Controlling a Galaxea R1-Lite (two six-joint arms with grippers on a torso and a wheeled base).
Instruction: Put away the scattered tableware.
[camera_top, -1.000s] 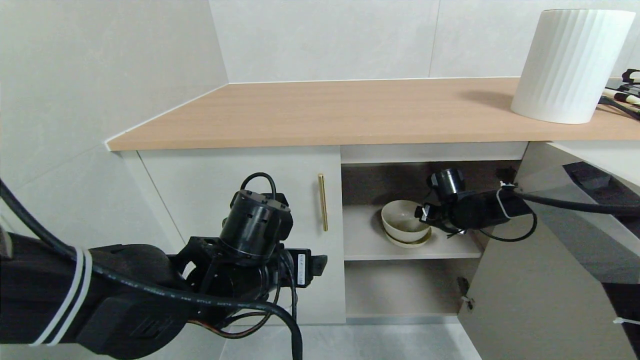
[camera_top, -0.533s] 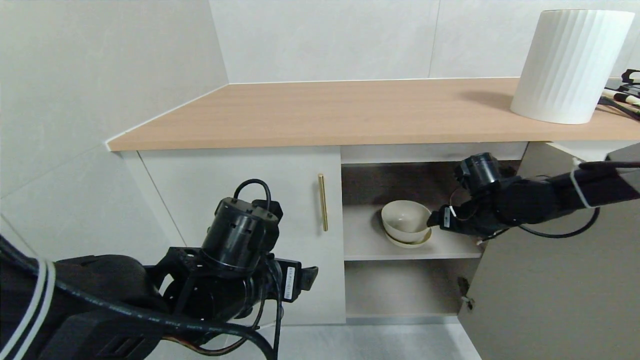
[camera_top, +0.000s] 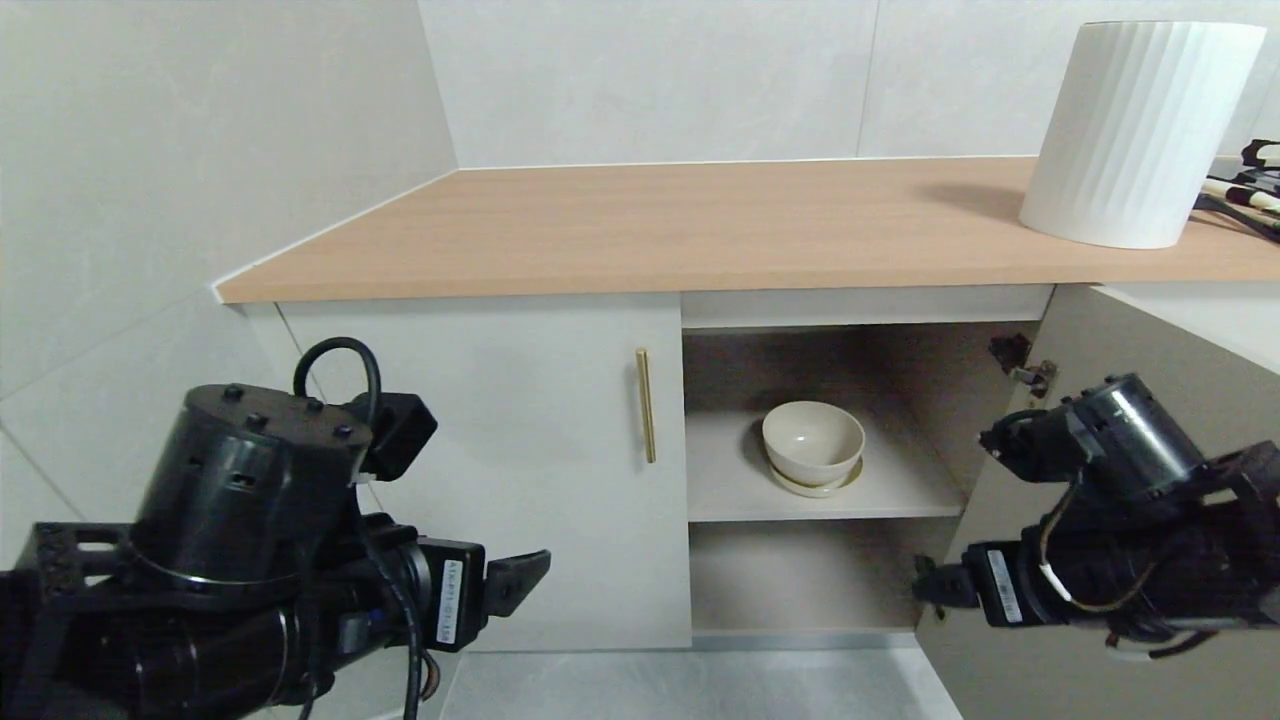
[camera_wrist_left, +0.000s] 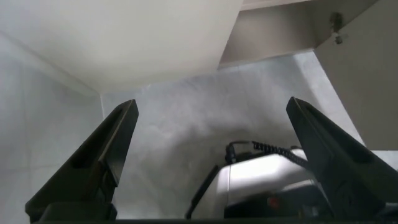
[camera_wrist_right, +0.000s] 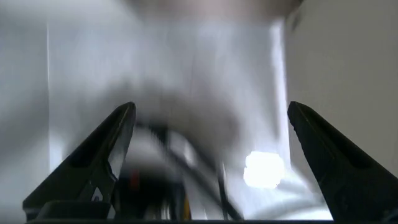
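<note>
Down low, the left gripper (camera_wrist_left: 211, 106) and right gripper (camera_wrist_right: 211, 109) hang with jaws spread wide, holding nothing, before the open cabinet (camera_top: 480, 400). Inside, on its upper shelf (camera_top: 720, 480), a round cream bowl (camera_top: 813, 440) sits upright on a matching saucer (camera_top: 820, 489), well apart from both.

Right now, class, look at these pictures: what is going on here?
Nothing is being held. The cream ceramic bowl sits on a shallow cream saucer on the upper shelf of the open white cabinet. The robot's left hand and right hand are both open and empty, low in front of the cabinet, apart from the bowl.
</note>
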